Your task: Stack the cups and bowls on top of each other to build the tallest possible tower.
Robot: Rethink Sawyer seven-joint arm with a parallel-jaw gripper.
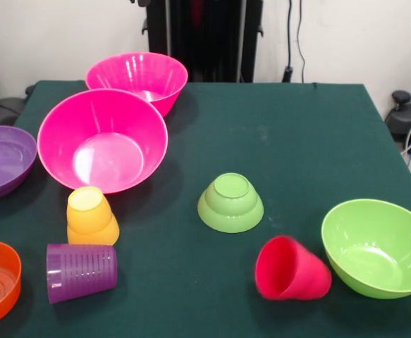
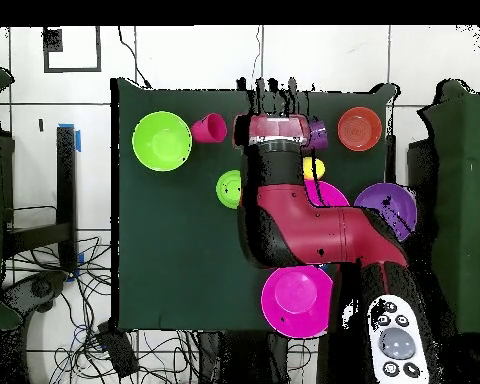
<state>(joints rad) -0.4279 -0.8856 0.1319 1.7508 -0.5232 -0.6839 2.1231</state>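
Nothing is yet stacked — the tapered red plastic cup (image 1: 292, 270) lies toppled beside the large lime green plastic bowl (image 1: 377, 246) near the desk's front edge; the gripper is wide open.

Tipped cup (image 1: 292, 270) just left of bowl (image 1: 377, 247).

Arm (image 2: 314, 215) stretched over table centre, gripper wide open.
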